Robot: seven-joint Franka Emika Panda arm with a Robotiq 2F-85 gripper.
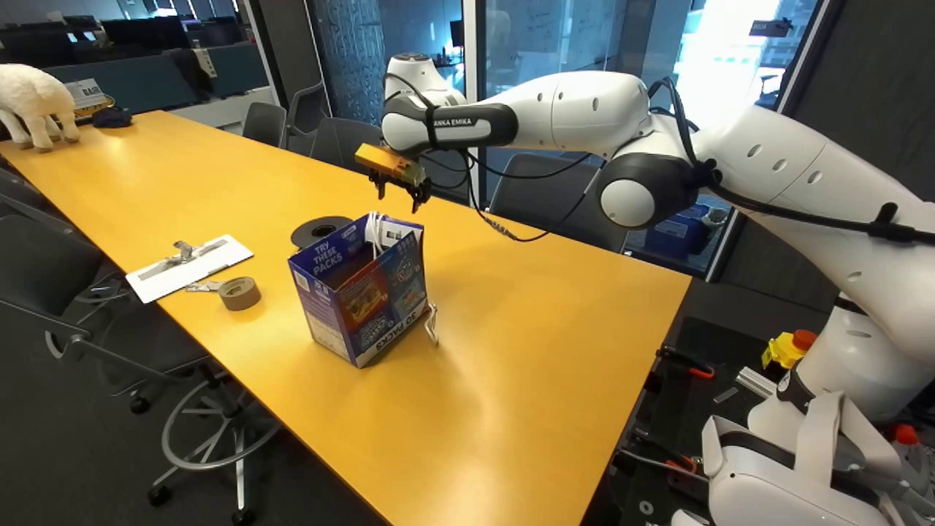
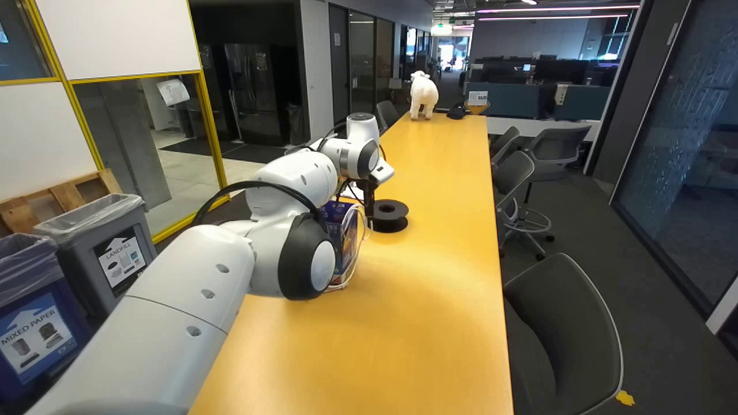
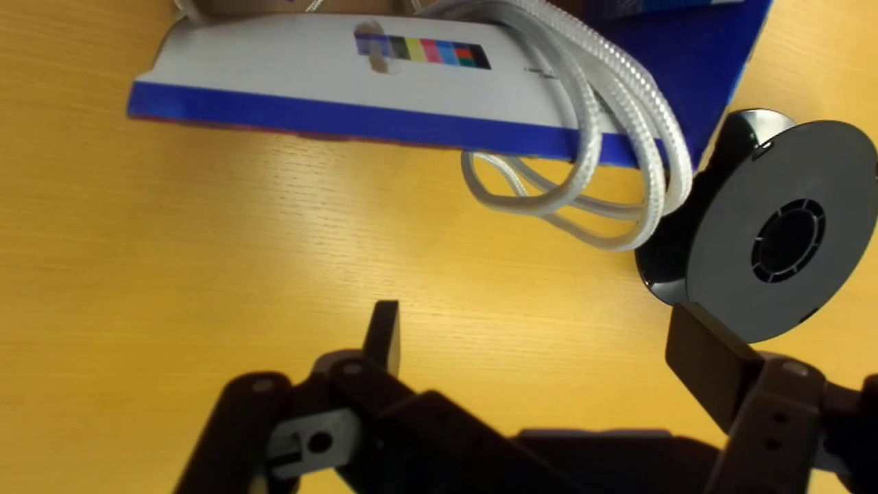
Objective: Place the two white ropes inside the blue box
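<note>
Table point(image 1: 526, 365): I count one, long and yellow; the bottom edge crops it in both exterior views.
Panda arm point(image 1: 584, 109): one, reaching out over the table; only "ANKA EMIKA" of its lettering reads for me.
Plush sheep point(image 1: 35, 98): one, at the table's far end, cropped at the left of an exterior view.
Blue snack box point(image 1: 380, 299): one, upright and open-topped on the table; its walls hide part of the inside from me, the elbow point(image 2: 305, 256) covers some of it in an exterior view, and my wrist view crops it at the top.
Clipboard point(image 1: 213, 261): one, white, at the table's edge.
Gripper point(image 3: 538, 336): one, above the table just beside the box; I see its two fingers spread wide, holding nothing.
Black spool point(image 3: 748, 213): one, partly behind the box in an exterior view.
White ropes point(image 3: 591, 130): draped over the box's rim, partly inside, loops hanging outside; the strands overlap, so I cannot tell how many ropes these are.
Brown tape roll point(image 1: 239, 294): one, near the clipboard.
Silvery piece point(image 1: 204, 286): one, beside the roll, too small for me to name.
</note>
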